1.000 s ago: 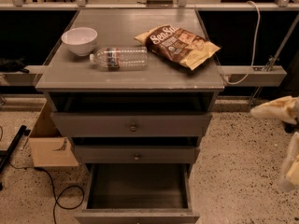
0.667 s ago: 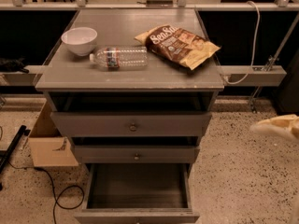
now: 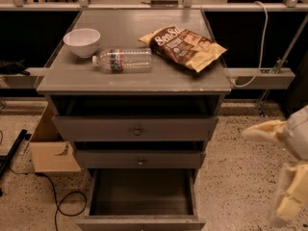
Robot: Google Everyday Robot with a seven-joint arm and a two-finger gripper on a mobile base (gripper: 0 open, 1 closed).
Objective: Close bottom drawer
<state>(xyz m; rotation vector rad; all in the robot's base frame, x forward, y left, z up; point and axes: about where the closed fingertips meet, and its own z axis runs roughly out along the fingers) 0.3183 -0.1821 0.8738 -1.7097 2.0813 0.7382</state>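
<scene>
1. Desk: grey wooden cabinet with a flat top and three drawers stacked in its front face.
2. Bottom drawer: lowest of the three, below the desk's front edge. It is drawn far out toward the camera, its bare inside showing, and its front panel sits at the bottom of the view.
3. Middle drawer: just above, small round knob, front standing slightly proud.
4. Top drawer: tallest front, round central knob, a dark gap between it and the desk top.
5. White bowl: upright, near the left edge toward the back.
6. Clear water bottle: lying on its side, mid-desk, just right of the bowl.
7. Chip bag: brown and yellow, lying flat toward the back right corner.
8. Pincer: off the desk beyond its right edge, over the speckled floor, its two pale fingers spread wide and holding nothing.
9. Cardboard box: on the floor beside the left edge.
</scene>
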